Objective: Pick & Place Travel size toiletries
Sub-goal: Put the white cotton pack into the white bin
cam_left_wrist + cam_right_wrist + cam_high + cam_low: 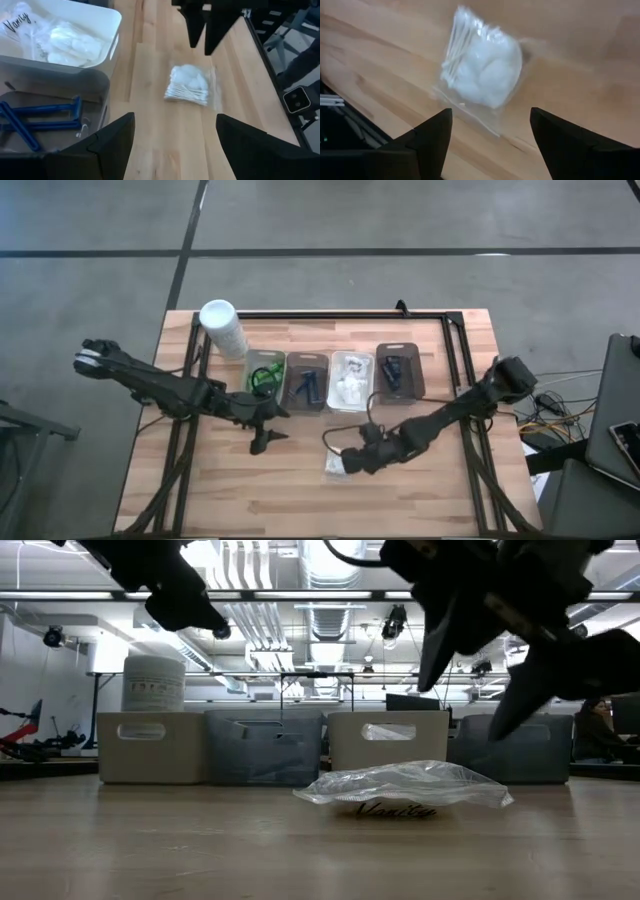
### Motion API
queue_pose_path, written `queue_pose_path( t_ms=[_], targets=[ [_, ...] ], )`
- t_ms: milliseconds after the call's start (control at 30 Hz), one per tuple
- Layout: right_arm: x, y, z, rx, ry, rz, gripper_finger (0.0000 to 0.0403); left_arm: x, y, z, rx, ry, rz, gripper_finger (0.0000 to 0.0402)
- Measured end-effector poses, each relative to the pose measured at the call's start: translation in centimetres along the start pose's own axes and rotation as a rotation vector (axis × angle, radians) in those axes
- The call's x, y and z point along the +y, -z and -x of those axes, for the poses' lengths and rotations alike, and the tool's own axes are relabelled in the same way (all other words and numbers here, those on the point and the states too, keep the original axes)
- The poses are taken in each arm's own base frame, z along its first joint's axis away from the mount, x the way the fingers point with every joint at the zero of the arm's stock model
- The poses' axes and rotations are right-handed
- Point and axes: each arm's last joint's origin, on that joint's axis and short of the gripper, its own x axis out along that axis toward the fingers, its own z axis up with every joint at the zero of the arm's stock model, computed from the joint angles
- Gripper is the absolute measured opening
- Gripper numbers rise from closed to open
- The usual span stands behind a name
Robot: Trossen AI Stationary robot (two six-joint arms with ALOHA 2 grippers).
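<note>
A clear plastic bag of white puffs and cotton swabs point(332, 464) lies flat on the wood near the table's middle, toward the near edge; it also shows in the low view point(405, 786), the left wrist view point(188, 85) and the right wrist view point(482, 75). My right gripper point(352, 464) point(490, 114) hangs open just above the bag, its fingers point(440, 650) clear of it. My left gripper point(268, 437) point(175, 120) is open too, to the bag's left, in front of the trays.
Four trays stand in a row at the far side: green bottles point(264, 376), blue razors point(306, 381), white puff bags point(352, 381), dark sticks point(400, 370). A tall white cylinder point(222, 328) stands at the far left. Bare wood lies along the near edge point(300, 500).
</note>
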Motion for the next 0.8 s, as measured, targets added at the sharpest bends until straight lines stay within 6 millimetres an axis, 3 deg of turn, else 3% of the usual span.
queue_pose_path(
  t_ms=[267,500,800],
  targets=[
    [-0.1,0.6,-3.6,-0.002,0.018,-0.018,0.0281,0.1,0.6,-0.2,0.024,0.01,0.023,0.0284],
    [0.0,0.8,-5.2,-0.003,-0.015,-0.042,0.0287,0.2,1.8,-0.5,0.064,0.007,0.014,0.0284],
    [0.0,0.8,-6.3,-0.049,-0.054,-0.068,0.0259,0.0,4.3,-2.4,0.175,0.091,0.008,0.0284]
  ],
)
